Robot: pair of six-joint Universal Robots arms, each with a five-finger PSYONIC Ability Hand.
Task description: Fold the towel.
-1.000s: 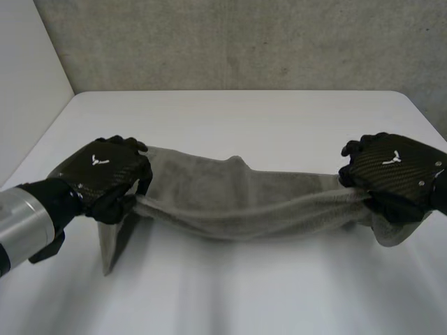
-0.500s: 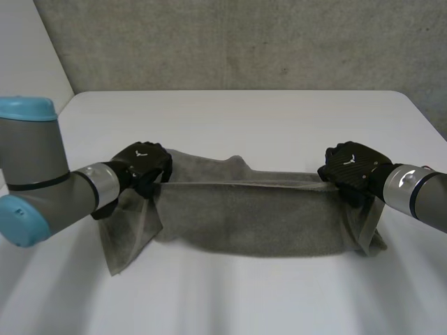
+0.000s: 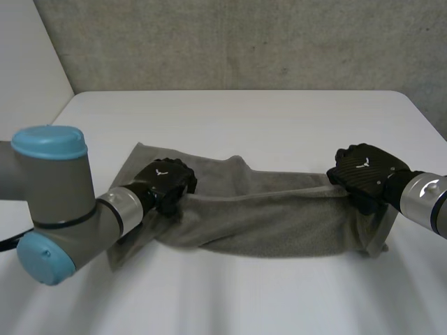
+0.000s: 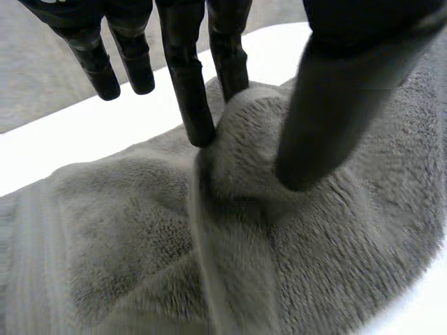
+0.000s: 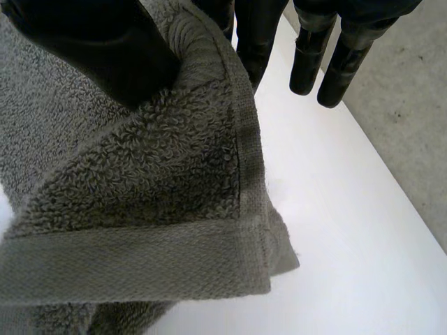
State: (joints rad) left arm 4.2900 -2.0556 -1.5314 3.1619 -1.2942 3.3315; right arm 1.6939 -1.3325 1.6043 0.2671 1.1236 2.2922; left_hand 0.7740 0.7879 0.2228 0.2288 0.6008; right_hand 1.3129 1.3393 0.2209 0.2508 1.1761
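Note:
A grey towel (image 3: 279, 216) lies stretched sideways across the white table (image 3: 244, 125), doubled over along its length. My left hand (image 3: 166, 180) rests on its left part, a little in from the end. In the left wrist view a ridge of the towel (image 4: 126, 230) stands between the thumb (image 4: 328, 98) and one straight finger, loosely pinched. My right hand (image 3: 367, 174) holds the towel's right end just above the table. In the right wrist view its thumb (image 5: 91, 42) presses a hemmed corner of the towel (image 5: 140, 195) against the fingers behind it.
A grey wall runs along the table's far edge and a pale wall along its left side. My left arm's elbow (image 3: 49, 202) hangs over the table's near left. Bare table lies beyond the towel and in front of it.
Both hands have carried the towel's held edge down toward the table. The left hand has moved inward to the right, and its fingers have loosened.

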